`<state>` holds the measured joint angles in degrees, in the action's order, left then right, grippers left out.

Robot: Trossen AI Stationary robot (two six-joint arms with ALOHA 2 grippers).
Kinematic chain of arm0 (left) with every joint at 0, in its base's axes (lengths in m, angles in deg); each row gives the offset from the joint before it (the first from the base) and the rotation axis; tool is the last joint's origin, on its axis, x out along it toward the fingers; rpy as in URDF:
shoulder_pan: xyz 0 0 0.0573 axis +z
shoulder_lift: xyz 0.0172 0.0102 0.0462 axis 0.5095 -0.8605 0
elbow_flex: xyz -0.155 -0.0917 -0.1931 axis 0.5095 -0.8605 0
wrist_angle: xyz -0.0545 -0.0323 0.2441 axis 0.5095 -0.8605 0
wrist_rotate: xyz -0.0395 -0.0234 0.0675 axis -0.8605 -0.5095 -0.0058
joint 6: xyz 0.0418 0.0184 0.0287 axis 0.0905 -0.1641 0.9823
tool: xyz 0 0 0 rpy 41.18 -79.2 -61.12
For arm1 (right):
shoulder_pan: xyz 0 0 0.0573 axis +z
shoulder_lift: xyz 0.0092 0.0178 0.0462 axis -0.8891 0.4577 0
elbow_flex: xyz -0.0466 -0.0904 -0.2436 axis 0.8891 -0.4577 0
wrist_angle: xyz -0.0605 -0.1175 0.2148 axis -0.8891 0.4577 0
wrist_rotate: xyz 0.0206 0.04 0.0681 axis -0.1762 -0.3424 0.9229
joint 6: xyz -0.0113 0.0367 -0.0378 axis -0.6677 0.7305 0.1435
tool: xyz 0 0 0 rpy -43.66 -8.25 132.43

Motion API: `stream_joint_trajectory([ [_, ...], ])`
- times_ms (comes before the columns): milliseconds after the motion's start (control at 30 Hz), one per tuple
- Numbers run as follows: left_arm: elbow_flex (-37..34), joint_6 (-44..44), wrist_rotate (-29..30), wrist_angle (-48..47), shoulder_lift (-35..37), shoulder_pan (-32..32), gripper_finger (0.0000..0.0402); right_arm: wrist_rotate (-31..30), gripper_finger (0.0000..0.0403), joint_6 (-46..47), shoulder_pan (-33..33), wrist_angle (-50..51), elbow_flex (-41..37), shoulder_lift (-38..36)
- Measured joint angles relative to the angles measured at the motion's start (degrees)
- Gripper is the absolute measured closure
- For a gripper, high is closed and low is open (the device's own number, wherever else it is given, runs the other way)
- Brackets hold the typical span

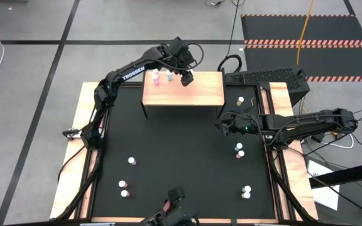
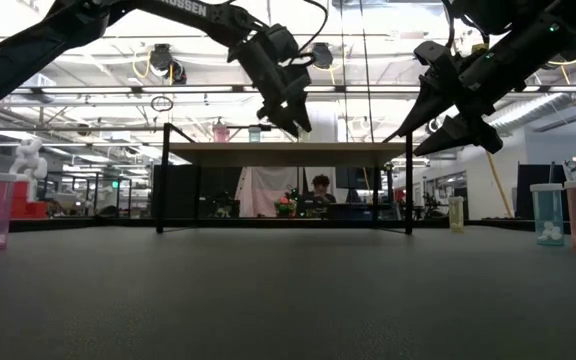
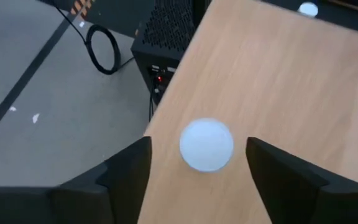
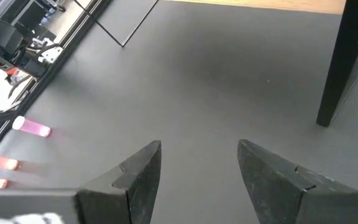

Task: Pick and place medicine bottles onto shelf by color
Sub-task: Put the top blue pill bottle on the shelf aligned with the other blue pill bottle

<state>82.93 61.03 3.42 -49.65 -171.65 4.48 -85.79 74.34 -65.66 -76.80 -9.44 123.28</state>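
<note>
Up close, the left gripper's (image 3: 197, 177) two dark fingers (image 3: 126, 171) are spread wide, with a white bottle cap (image 3: 206, 144) standing between them on the light wood, touching neither. That gripper (image 1: 186, 76) hangs over the far edge of the shelf (image 1: 193, 94), near its middle, and the left arm (image 1: 127, 74) runs back from it to the table's left side. Three more bottles stand just left of it on the shelf: two pink ones (image 1: 156, 78) and a pale blue one (image 1: 170, 78), close together at the far left part of the board.

The right gripper's (image 4: 197, 171) fingers (image 4: 138, 171) are likewise apart and hold nothing, with only bare black mat beneath and a black shelf leg (image 4: 340, 68) ahead. From above, this gripper (image 1: 225, 125) hovers over the mat just off the shelf's near right corner.

The remaining bottles sit scattered on the black table (image 1: 187, 157): one by the far right edge (image 1: 240, 100), two close together (image 1: 239, 150) near the right gripper, two at the near right (image 1: 247, 191), one left of centre (image 1: 131, 161), and two at the near left (image 1: 124, 188)
</note>
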Motion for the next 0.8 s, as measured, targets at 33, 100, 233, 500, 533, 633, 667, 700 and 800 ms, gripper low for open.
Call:
stream_joint_trajectory([
  [33,0.6,0.1,0.0,0.0,0.0,0.0,0.0128,0.0,0.0195,0.0,0.0,0.0,0.0,0.0],
  [100,2.2,0.5,0.0,-0.2,0.0,0.0,0.0120,0.0,0.0195,0.0,0.0,0.0,0.0,0.0],
  [233,5.4,1.3,0.0,-0.9,0.2,-0.1,0.0112,0.0,0.0195,0.0,0.0,0.0,0.0,0.0],
  [500,7.9,5.0,1.9,-6.9,3.0,-0.1,0.0110,0.0,0.0195,0.0,0.0,0.1,0.0,0.0],
  [533,7.9,5.3,2.6,-7.4,3.7,0.0,0.0110,0.0,0.0195,-0.1,0.0,0.1,0.0,0.0],
  [633,7.9,6.1,4.7,-8.2,5.3,0.1,0.0110,0.0,0.0195,-0.7,-0.2,0.3,0.0,0.0],
  [667,7.9,6.1,4.9,-8.4,5.8,0.3,0.0110,0.0,0.0195,-1.0,-0.3,0.3,0.0,0.0],
  [700,7.8,6.1,4.9,-8.7,6.3,0.5,0.0110,0.0,0.0195,-1.1,-0.5,0.3,0.0,0.0],
  [800,7.8,5.8,5.0,-8.6,7.7,0.6,0.0110,0.2,0.0195,-1.5,-1.0,0.2,0.0,0.0],
])
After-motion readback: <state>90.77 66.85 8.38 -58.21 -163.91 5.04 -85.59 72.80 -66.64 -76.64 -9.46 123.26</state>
